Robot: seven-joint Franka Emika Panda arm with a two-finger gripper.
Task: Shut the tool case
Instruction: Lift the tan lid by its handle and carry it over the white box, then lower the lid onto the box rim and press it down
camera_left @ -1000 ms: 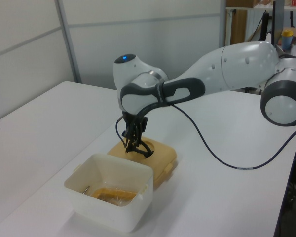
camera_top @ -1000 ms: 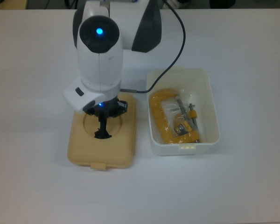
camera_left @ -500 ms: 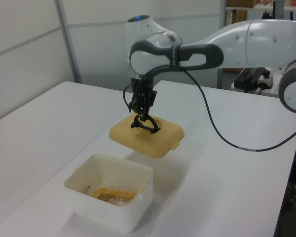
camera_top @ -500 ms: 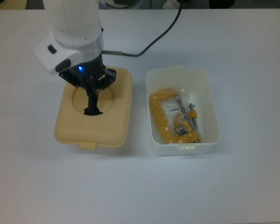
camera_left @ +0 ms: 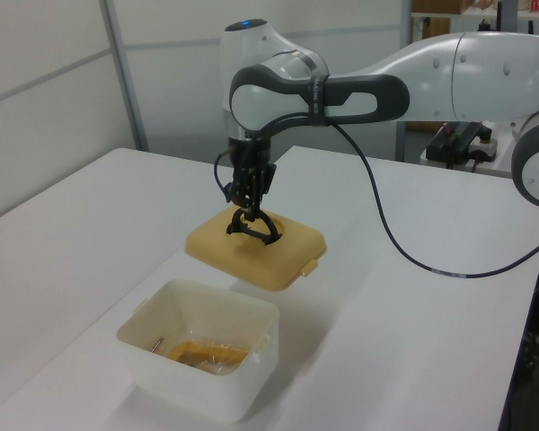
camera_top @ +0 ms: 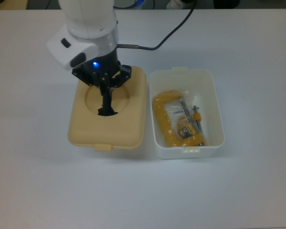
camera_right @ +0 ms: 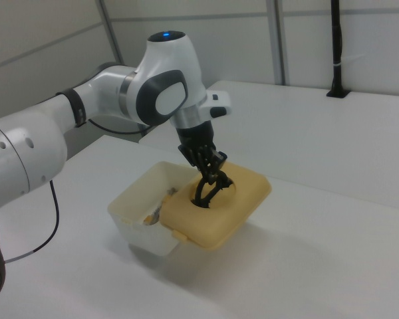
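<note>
One arm at work. Gripper (camera_top: 106,98) clamped on the black handle (camera_left: 252,226) in the round recess of the tan lid (camera_top: 109,136); jaws closed on that handle. Lid hangs clear of the desk (camera_top: 238,191): the left view shows a shadow beneath it and air under its edge.

White tub (camera_top: 214,107) sits open toward the desk's middle, yellow clamp (camera_top: 169,126) lying inside in clear wrapping. Small tabs on its two short ends.

Key relation: in the top view the lid lies just to the tub's left, near edges almost meeting. Long axes of both run roughly parallel, up-down in the top view; lid's tab faces the same way as the tub's near tab. Judged need: a sideways carry toward the top view's right with little or no turning, then a straight lowering. Risk: rim catching if the lid hangs tilted.
</note>
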